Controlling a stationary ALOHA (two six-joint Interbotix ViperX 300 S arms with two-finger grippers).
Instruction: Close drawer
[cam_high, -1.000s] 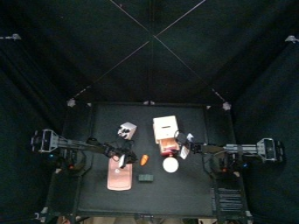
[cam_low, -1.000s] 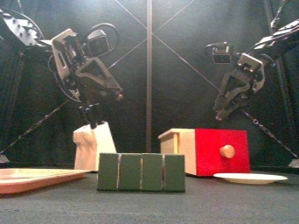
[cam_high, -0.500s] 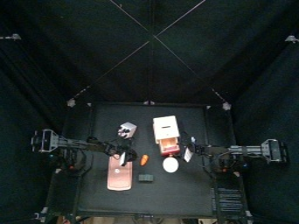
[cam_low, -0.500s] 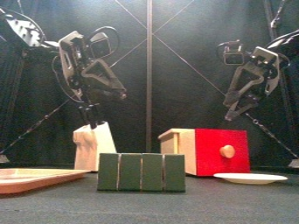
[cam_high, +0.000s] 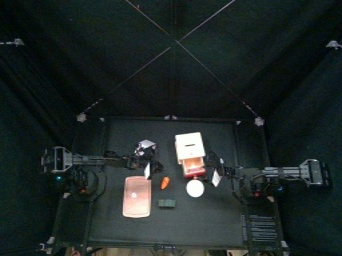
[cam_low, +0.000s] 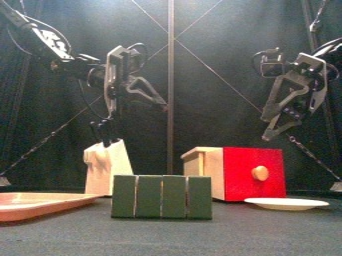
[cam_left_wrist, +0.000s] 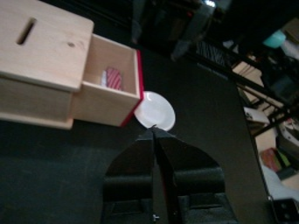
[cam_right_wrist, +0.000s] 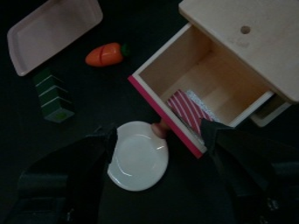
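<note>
The pale tan cabinet stands at mid-table with its drawer pulled out; the drawer's red front faces the table's front. The left wrist view shows the open drawer with a striped item inside, and so does the right wrist view. My left gripper hangs shut above the table, left of the cabinet, with its jaws together. My right gripper hangs open above and right of the drawer, touching nothing.
A white dish lies just in front of the drawer. A green block, a pink tray and an orange item lie front left. A pale wooden piece stands left of the cabinet.
The left arm has risen a little. The right gripper has moved only a little and is still near the drawer. The drawer has not moved.
</note>
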